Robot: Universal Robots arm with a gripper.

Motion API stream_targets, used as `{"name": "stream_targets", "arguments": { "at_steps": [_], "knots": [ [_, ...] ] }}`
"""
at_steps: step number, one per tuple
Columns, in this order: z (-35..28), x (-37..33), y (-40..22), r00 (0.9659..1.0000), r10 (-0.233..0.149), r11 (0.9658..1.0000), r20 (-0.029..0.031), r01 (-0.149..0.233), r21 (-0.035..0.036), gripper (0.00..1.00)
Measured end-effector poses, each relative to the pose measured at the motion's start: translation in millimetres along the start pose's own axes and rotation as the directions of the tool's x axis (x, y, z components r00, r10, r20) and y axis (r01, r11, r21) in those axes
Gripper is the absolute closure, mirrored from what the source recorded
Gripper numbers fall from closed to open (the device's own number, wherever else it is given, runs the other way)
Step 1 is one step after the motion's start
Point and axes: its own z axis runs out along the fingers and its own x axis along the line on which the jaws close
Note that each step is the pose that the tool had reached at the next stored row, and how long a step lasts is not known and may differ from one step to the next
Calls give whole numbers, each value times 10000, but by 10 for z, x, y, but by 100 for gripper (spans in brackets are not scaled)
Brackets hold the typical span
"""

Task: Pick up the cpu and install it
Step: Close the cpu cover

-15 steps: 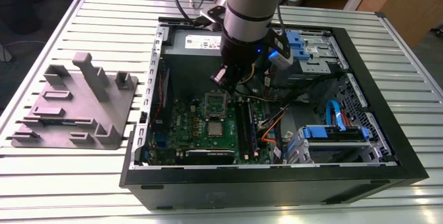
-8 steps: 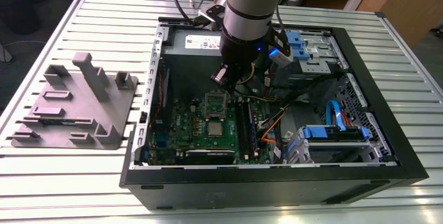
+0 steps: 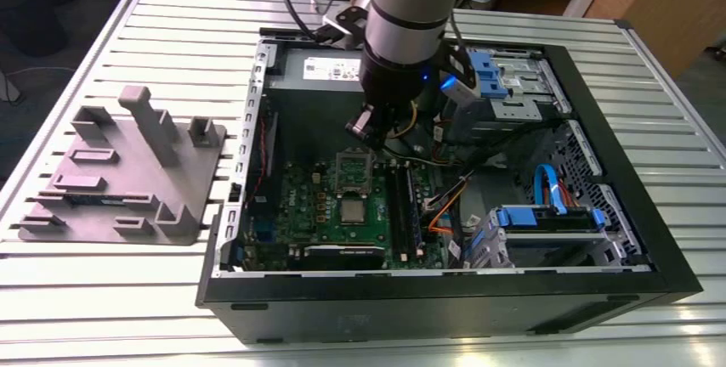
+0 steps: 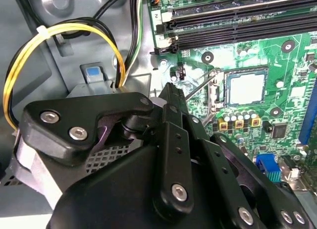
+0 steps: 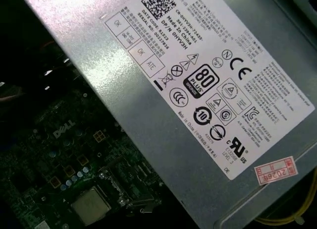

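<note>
Spreading beyond the work on every side, the slatted table (image 3: pixel 102 299) carries an open computer case (image 3: pixel 454 303) lying on its side. The case's black walls rim the interior, so the one free way in is from above. The arm (image 3: pixel 409 10) comes down through that opening, close to upright, with its wrist above the rim. Just beside it lies the grey power supply (image 3: pixel 323 68), whose labelled face (image 5: pixel 198 90) edges the board in the first wrist view. Blue drive cages (image 3: pixel 545 218) and loose cables crowd the exterior view's right. Outside the case, on the exterior view's left, a grey tray (image 3: pixel 125 180) sits well apart from it.

The green motherboard (image 3: pixel 301 206) covers part of the case floor. The end effector (image 3: pixel 365 127) hangs over the board's end near the power supply; its dark linkages (image 4: pixel 171 90) stand close to yellow cables (image 4: pixel 64 30), and it is closed. The cpu (image 3: pixel 355 211) sits flat in its socket on the board, apart from the end effector, its silver top bare in both wrist views (image 4: pixel 246 88) (image 5: pixel 90 205).
</note>
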Motion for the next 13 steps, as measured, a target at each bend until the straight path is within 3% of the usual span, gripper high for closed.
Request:
{"name": "stream_targets", "arguments": {
  "at_steps": [6, 13],
  "knots": [
    [-15, 24, 5, 9997, -257, 9997, -24, 257, 6, 90],
    [-16, 62, -4, 9988, -483, 9988, -104, 483, 53, 90]
  ]
}}
